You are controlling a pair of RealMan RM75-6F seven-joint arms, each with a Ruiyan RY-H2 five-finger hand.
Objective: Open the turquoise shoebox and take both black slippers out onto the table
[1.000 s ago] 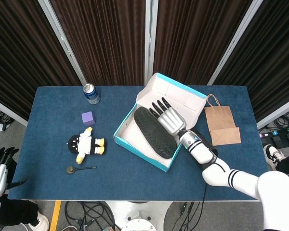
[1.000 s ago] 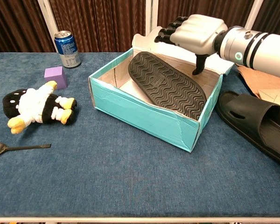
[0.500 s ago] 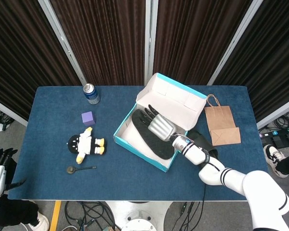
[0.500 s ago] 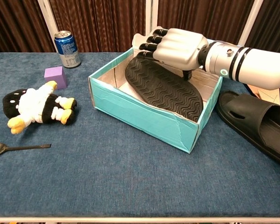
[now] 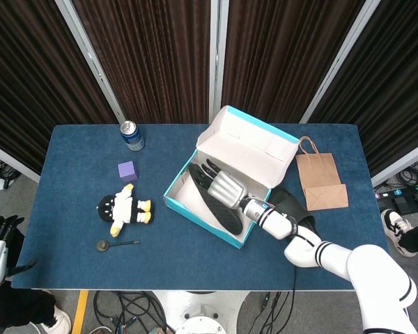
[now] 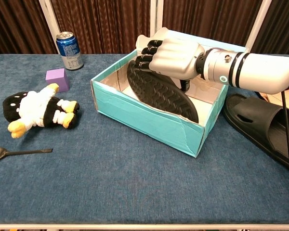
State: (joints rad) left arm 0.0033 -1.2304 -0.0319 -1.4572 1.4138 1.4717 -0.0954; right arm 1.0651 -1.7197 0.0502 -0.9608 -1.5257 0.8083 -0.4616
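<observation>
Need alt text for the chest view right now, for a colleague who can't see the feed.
The right hand grips a black slipper, sole up and tilted, inside the open turquoise shoebox. The second slipper lies on the table right of the box; a plush toy, spoon, purple cube and can sit left.

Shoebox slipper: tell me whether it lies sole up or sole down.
Sole up. The slipper in the turquoise shoebox shows its wavy tread facing upward, with the right hand resting on it.
</observation>
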